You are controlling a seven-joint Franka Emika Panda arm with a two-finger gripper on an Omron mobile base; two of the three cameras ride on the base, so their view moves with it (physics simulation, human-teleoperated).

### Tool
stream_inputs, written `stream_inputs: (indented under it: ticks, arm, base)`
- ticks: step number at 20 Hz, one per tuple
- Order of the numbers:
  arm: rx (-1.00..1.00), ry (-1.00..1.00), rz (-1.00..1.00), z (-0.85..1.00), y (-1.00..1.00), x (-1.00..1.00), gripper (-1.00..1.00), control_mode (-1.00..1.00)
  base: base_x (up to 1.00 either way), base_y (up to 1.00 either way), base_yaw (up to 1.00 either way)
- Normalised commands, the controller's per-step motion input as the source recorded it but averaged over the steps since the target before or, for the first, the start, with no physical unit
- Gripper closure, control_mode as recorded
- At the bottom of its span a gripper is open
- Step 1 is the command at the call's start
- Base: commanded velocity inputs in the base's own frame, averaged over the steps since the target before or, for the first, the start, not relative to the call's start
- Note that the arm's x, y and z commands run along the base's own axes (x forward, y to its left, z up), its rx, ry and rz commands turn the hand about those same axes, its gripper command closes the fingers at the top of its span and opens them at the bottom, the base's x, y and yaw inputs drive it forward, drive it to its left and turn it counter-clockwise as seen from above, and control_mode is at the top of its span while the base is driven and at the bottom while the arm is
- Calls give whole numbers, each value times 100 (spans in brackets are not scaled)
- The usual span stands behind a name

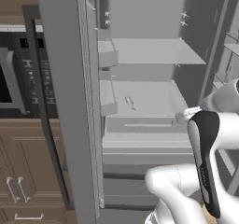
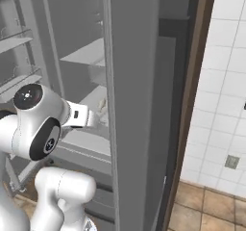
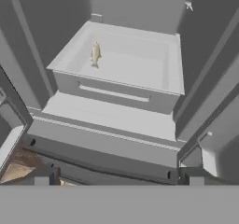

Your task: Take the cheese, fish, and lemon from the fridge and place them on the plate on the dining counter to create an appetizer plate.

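You see the fish (image 3: 95, 54) lying upper left in the open fridge (image 3: 140, 101) drawer; whether the fingers are spread cannot be told.

I find nothing I can read here. The tall grey fridge (image 1: 65, 78) with its pale inner shelves carries no label or brand. The black microwave's control strip (image 1: 29, 78) shows small pale marks, too blurred for me to make out as words or numbers.
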Motion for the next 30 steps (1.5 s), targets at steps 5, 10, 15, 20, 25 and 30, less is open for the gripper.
stream_inputs:
  ticks: [5, 10, 15, 20, 25, 30]
  arm:
    - [0, 0, 0, 0, 0, 0, -100, 100]
    - [0, 0, 0, 0, 0, 0, -100, 100]
    - [0, 0, 0, 0, 0, 0, -100, 100]
    - [0, 0, 0, 0, 0, 0, -100, 100]
    - [0, 0, 0, 0, 0, 0, -100, 100]
    - [0, 0, 0, 0, 0, 0, -100, 100]
  base:
    - [57, 13, -18]
    - [43, 44, -7]
    - [39, 56, -6]
    - [34, 35, -5]
    - [21, 0, 0]
    - [16, 0, 0]
